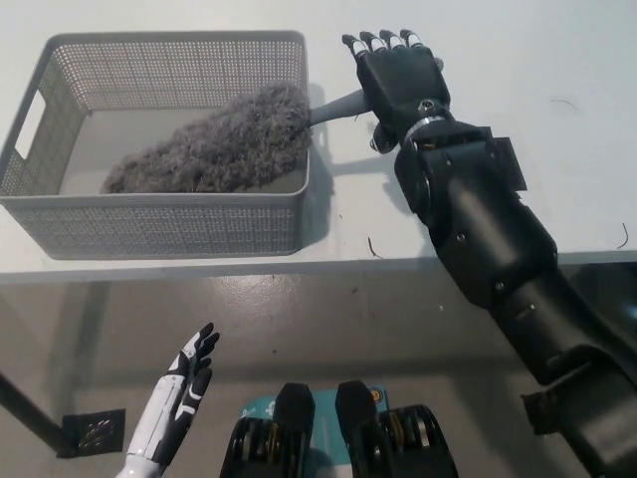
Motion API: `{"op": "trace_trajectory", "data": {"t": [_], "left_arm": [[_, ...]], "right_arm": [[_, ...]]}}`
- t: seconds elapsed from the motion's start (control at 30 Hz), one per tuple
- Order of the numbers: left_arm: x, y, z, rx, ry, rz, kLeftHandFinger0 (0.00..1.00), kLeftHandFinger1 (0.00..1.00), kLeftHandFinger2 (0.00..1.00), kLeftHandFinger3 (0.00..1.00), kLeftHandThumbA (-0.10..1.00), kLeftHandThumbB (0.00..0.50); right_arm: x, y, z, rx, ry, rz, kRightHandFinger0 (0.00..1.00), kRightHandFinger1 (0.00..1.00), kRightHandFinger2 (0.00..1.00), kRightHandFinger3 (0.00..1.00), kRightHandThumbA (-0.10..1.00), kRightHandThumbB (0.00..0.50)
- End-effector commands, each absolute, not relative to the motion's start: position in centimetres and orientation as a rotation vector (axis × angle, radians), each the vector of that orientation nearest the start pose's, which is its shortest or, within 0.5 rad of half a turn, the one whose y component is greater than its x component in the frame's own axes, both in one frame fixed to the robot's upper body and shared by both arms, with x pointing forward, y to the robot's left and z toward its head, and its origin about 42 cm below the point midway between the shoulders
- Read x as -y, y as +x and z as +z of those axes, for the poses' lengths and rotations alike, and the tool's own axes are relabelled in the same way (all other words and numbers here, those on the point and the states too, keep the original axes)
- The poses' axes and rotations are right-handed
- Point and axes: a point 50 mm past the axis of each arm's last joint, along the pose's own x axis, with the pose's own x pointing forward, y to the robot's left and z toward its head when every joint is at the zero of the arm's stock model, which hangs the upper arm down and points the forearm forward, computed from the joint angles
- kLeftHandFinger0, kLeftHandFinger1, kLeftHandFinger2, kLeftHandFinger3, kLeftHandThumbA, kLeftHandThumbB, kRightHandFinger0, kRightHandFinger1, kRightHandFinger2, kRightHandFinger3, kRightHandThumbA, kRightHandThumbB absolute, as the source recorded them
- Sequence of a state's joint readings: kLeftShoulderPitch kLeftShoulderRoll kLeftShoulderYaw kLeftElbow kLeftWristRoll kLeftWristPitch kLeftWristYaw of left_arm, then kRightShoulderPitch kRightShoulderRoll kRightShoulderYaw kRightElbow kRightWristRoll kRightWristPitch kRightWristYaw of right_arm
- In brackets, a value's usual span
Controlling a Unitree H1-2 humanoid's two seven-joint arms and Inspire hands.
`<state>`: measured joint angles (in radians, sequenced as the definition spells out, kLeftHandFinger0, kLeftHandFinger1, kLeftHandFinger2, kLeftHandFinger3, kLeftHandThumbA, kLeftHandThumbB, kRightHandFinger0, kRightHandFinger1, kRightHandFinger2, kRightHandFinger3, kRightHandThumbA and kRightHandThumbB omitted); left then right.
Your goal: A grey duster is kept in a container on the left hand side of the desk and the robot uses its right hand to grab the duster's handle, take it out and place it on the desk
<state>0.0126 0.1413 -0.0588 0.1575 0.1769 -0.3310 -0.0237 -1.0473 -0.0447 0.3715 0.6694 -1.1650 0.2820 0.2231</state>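
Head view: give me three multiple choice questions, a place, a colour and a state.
1. Where does the duster lie? A on the floor; B in the basket; C on a chair.
2. What colour is the basket? A grey; B red; C blue.
3. The white left hand is: A holding the duster; B gripping the basket; C open and empty.
B: its fluff sits inside the mesh walls. A: the mesh is grey. C: it hangs below the desk edge, fingers apart.
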Motion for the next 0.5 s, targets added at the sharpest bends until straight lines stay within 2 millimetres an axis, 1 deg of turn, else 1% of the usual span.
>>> {"op": "trace_trajectory", "data": {"t": [0.0, 0.07, 0.1, 0.13, 0.17, 0.2, 0.23, 0.27, 0.3, 0.33, 0.37, 0.4, 0.43, 0.47], "left_arm": [[-24.1, 27.6, 7.9, 0.211, 0.336, -0.176, 1.00, 1.00, 1.00, 1.00, 1.00, 0.038], [-23.9, 27.8, 7.9, 0.205, 0.342, -0.185, 1.00, 1.00, 1.00, 1.00, 1.00, 0.040], [-23.6, 27.7, 7.8, 0.205, 0.349, -0.197, 1.00, 1.00, 1.00, 1.00, 1.00, 0.034], [-23.5, 27.6, 7.6, 0.205, 0.352, -0.203, 1.00, 1.00, 1.00, 1.00, 1.00, 0.043], [-23.4, 27.5, 7.6, 0.205, 0.354, -0.204, 1.00, 1.00, 1.00, 1.00, 1.00, 0.043], [-23.3, 27.4, 7.5, 0.204, 0.357, -0.209, 1.00, 1.00, 1.00, 1.00, 1.00, 0.039], [-23.1, 27.4, 7.6, 0.205, 0.354, -0.211, 1.00, 1.00, 1.00, 1.00, 1.00, 0.045], [-23.0, 27.6, 7.7, 0.209, 0.350, -0.208, 1.00, 1.00, 1.00, 1.00, 1.00, 0.051], [-23.1, 27.6, 7.8, 0.210, 0.352, -0.207, 1.00, 1.00, 1.00, 1.00, 1.00, 0.049], [-23.2, 27.8, 7.9, 0.213, 0.353, -0.203, 1.00, 1.00, 1.00, 1.00, 1.00, 0.058], [-23.4, 27.9, 8.0, 0.218, 0.352, -0.199, 1.00, 1.00, 1.00, 1.00, 1.00, 0.052], [-23.5, 27.9, 8.1, 0.222, 0.350, -0.198, 1.00, 1.00, 1.00, 1.00, 1.00, 0.046], [-23.5, 28.0, 8.1, 0.224, 0.347, -0.198, 1.00, 1.00, 1.00, 1.00, 1.00, 0.042], [-23.6, 28.0, 8.1, 0.223, 0.349, -0.199, 1.00, 1.00, 1.00, 1.00, 1.00, 0.051]], "right_arm": [[3.4, 54.3, 34.8, 0.408, -1.491, 0.067, 1.00, 1.00, 1.00, 1.00, 0.88, 0.500], [2.8, 54.6, 34.7, 0.455, -1.466, 0.053, 1.00, 1.00, 1.00, 1.00, 0.84, 0.500], [2.0, 54.8, 34.8, 0.549, -1.432, 0.019, 1.00, 1.00, 1.00, 1.00, 0.77, 0.500], [1.6, 54.7, 34.8, 0.608, -1.409, -0.006, 1.00, 1.00, 1.00, 1.00, 0.68, 0.500], [1.5, 54.7, 34.8, 0.632, -1.400, -0.016, 1.00, 1.00, 1.00, 1.00, 0.68, 0.500], [0.9, 54.5, 34.9, 0.722, -1.400, -0.062, 0.86, 0.79, 0.86, 0.99, 0.56, 0.442], [0.5, 54.4, 35.2, 0.765, -1.385, -0.092, 0.12, 0.09, 0.26, 0.40, 0.10, 0.197], [0.4, 54.5, 35.5, 0.773, -1.363, -0.106, 0.00, 0.00, 0.19, 0.24, -0.09, 0.244], [0.4, 54.6, 35.5, 0.775, -1.360, -0.109, 0.00, 0.00, 0.21, 0.22, -0.10, 0.244], [0.6, 54.7, 35.4, 0.761, -1.351, -0.104, 0.00, 0.04, 0.32, 0.24, -0.10, 0.245], [1.0, 54.9, 35.1, 0.732, -1.324, -0.092, 0.00, 0.11, 0.45, 0.33, -0.10, 0.238], [1.4, 55.1, 34.8, 0.715, -1.301, -0.087, 0.00, 0.18, 0.58, 0.53, -0.10, 0.200], [1.9, 55.2, 34.4, 0.697, -1.277, -0.084, 0.00, 0.22, 0.64, 0.66, -0.10, 0.166], [2.4, 55.3, 34.1, 0.684, -1.265, -0.086, 0.00, 0.23, 0.65, 0.69, -0.10, 0.157]]}}
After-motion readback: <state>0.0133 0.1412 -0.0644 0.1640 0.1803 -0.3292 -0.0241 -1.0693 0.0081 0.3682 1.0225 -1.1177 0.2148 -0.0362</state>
